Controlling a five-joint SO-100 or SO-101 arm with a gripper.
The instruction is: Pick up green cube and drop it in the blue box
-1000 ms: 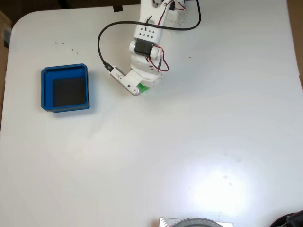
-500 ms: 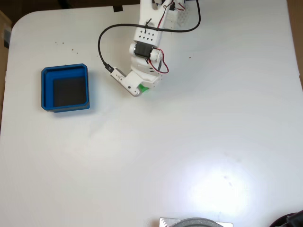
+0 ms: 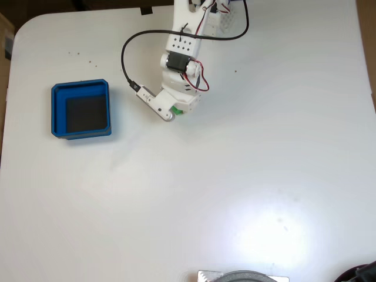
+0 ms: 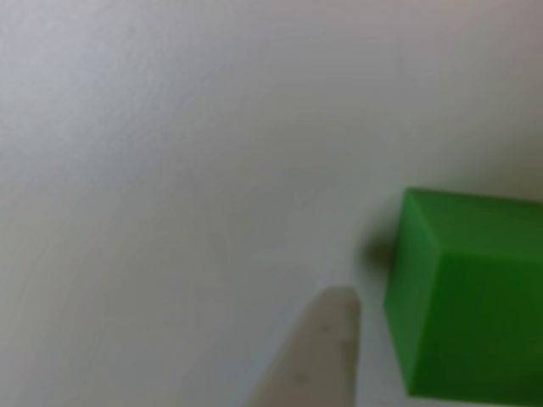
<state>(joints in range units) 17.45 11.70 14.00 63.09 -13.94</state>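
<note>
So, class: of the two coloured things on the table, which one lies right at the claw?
The green cube, a small solid block partly hidden under the claw in the fixed view. The blue box, a larger open tray, sits well off to the left.

The surface is plain white with rounded corners at the top left of the fixed view. A bright patch of light glares off it toward the lower right. A few tiny dark specks dot it near the upper left. Past its left edge lies a strip of brown floor, and a dark band runs beyond the top edge. A grey round object cuts in at the bottom edge.
</note>
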